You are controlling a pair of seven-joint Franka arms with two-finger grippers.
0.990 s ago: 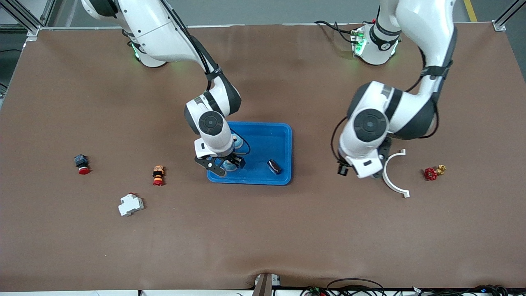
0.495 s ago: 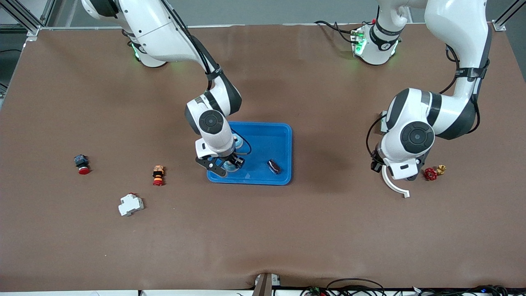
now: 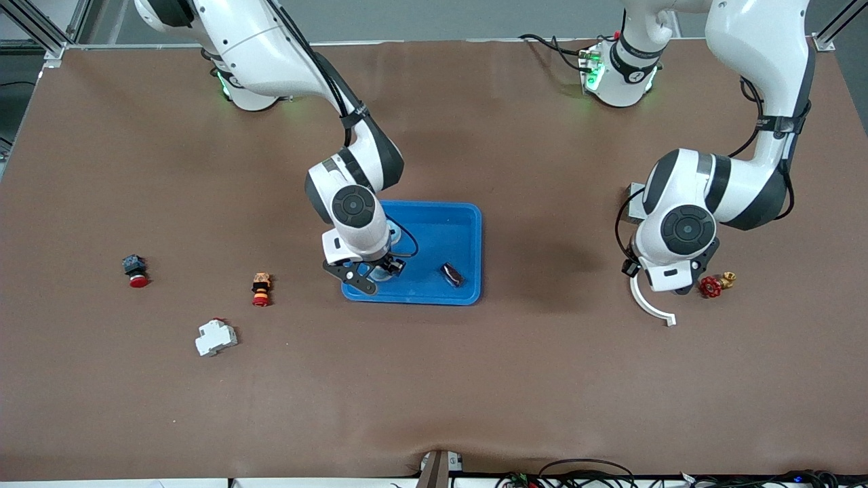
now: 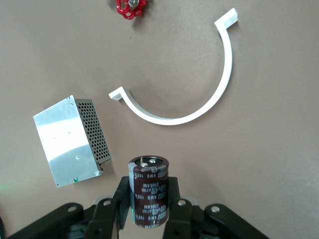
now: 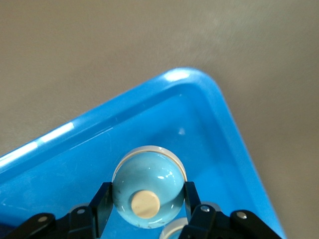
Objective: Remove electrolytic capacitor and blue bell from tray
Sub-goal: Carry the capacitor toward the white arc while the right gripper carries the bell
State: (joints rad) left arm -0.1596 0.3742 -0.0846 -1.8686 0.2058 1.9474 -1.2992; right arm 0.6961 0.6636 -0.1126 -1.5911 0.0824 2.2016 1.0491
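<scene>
Left end effector (image 4: 148, 211), gripping the capacitor (image 4: 148, 191), has left the tray (image 3: 468, 217); right end effector (image 5: 145, 209) clamps the bell (image 5: 148, 187) inside.

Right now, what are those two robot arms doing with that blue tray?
They are emptying the blue tray. The right claw is down in the tray, shut on the round blue bell. The left claw has already carried the dark electrolytic capacitor out and holds it above the table, over the white curved bracket and beside the grey metal box. One small dark part lies in the tray.
</scene>
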